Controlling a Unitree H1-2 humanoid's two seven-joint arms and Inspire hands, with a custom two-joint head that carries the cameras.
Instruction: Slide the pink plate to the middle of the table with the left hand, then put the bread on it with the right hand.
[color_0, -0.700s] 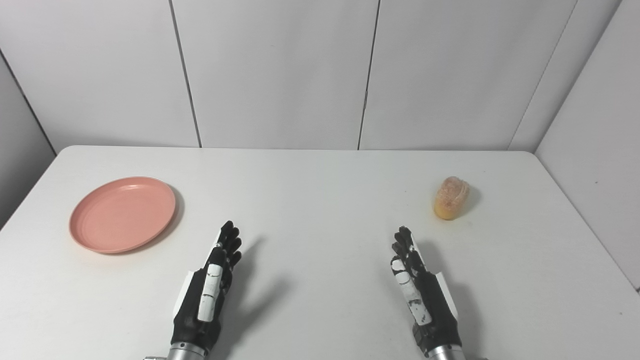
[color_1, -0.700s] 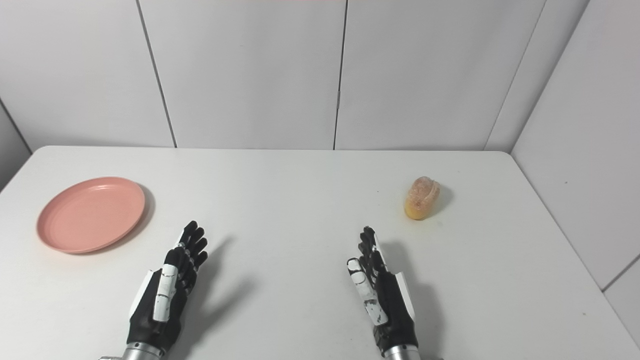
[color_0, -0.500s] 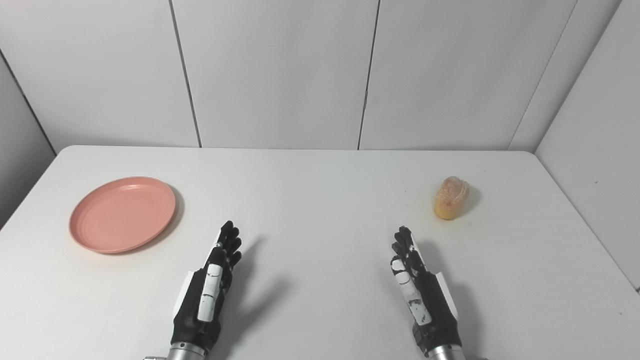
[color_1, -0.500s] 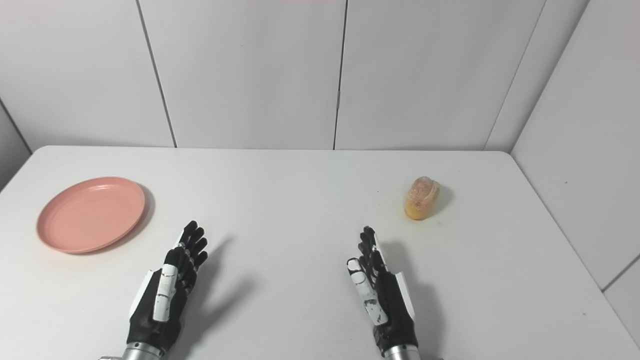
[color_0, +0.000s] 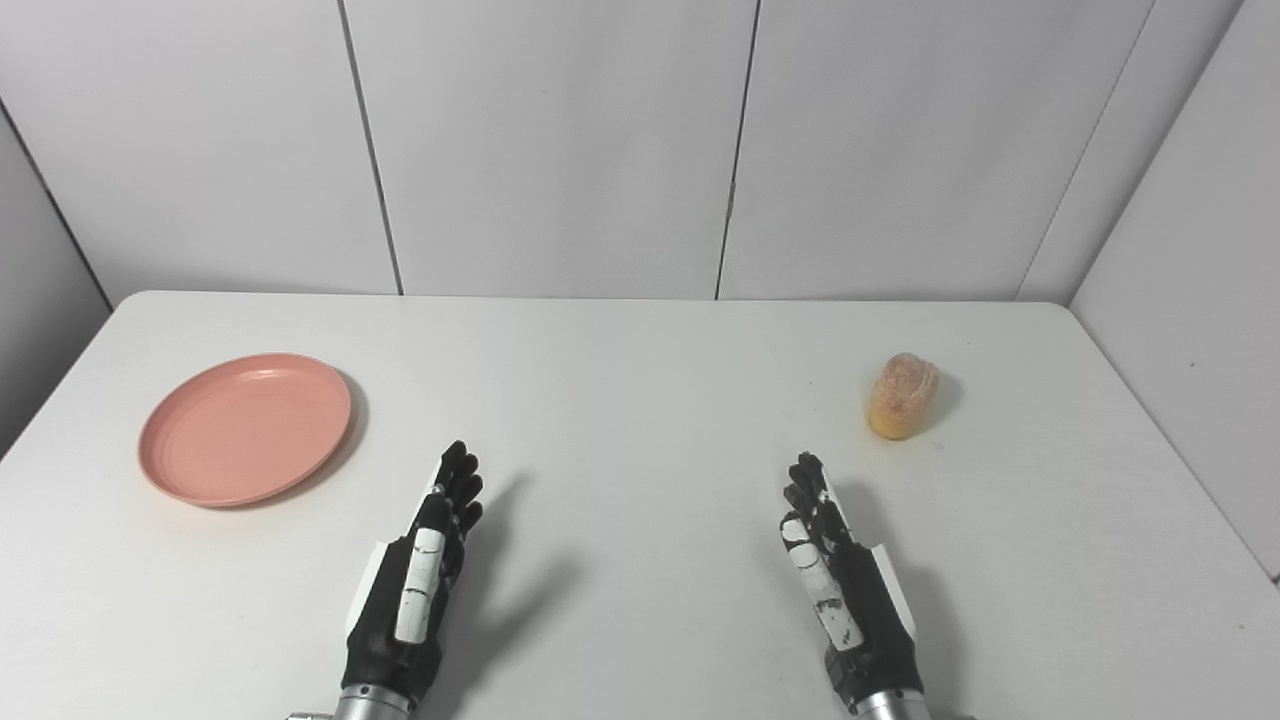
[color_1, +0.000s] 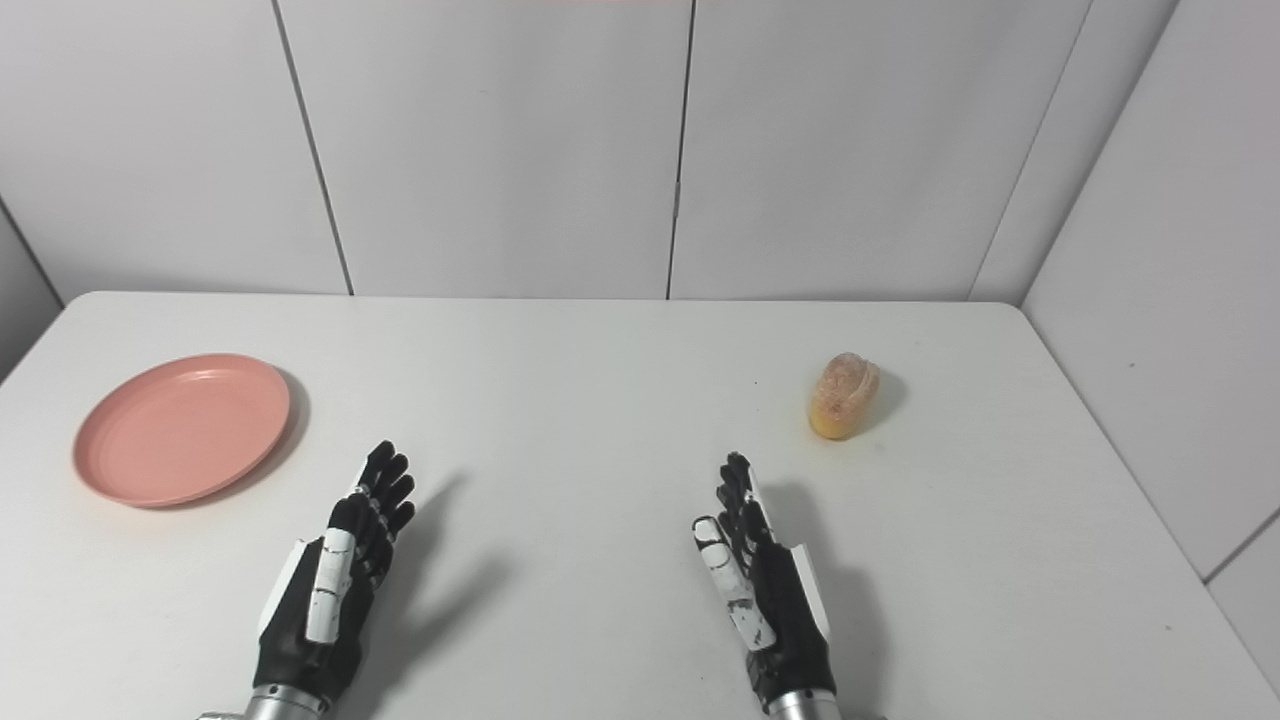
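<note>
A round pink plate (color_0: 245, 428) lies flat on the left side of the white table (color_0: 640, 380), with nothing on it. A small golden bread roll (color_0: 902, 396) rests on the table's right side. My left hand (color_0: 415, 580) hovers near the front edge, right of and nearer than the plate, fingers stretched out and holding nothing. My right hand (color_0: 838, 585) mirrors it at the front right, left of and nearer than the bread, also open and empty. Neither hand touches an object.
White wall panels (color_0: 560, 150) stand right behind the table's far edge and a side wall (color_0: 1190, 300) runs along its right edge. The table's left edge lies close to the plate.
</note>
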